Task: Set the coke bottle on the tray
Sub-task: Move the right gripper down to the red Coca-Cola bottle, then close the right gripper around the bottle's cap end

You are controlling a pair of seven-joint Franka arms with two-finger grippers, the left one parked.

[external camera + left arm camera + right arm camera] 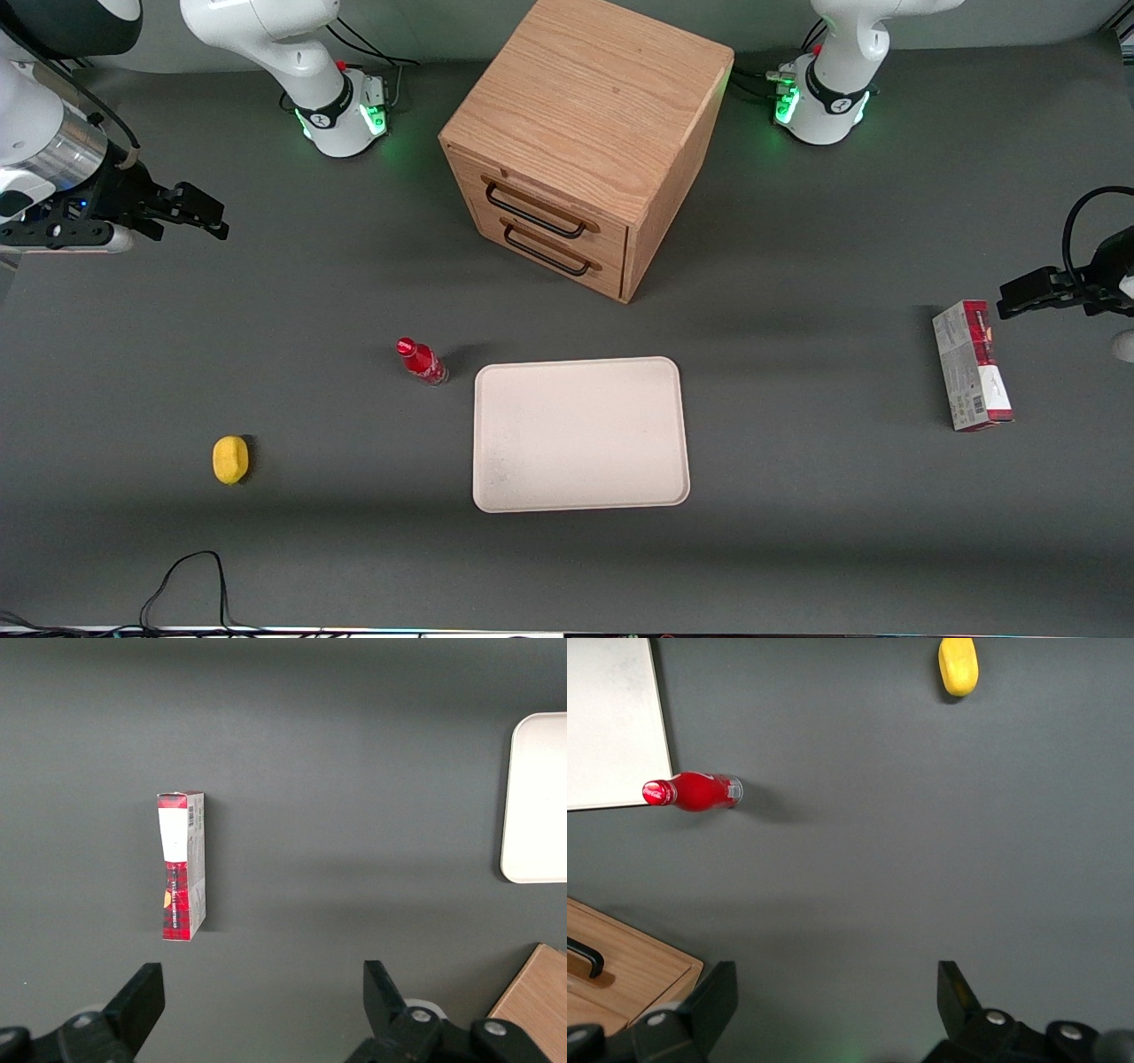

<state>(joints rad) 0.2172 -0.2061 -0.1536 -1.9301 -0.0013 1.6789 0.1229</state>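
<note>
The coke bottle (422, 361) is tiny, with a red cap, red label and clear base. It stands on the dark table just beside a corner of the tray (580, 434), a large flat cream-white rectangle. Both show in the right wrist view, the bottle (694, 791) close to the tray's edge (613, 722). My right gripper (197, 211) hangs high at the working arm's end of the table, well away from the bottle and farther from the front camera. In the right wrist view the gripper (835, 992) is open and empty over bare table.
A wooden drawer cabinet (585, 142) with two black handles stands farther from the front camera than the tray. A yellow lemon-like object (230, 460) lies toward the working arm's end. A red-and-grey carton (972, 365) lies toward the parked arm's end.
</note>
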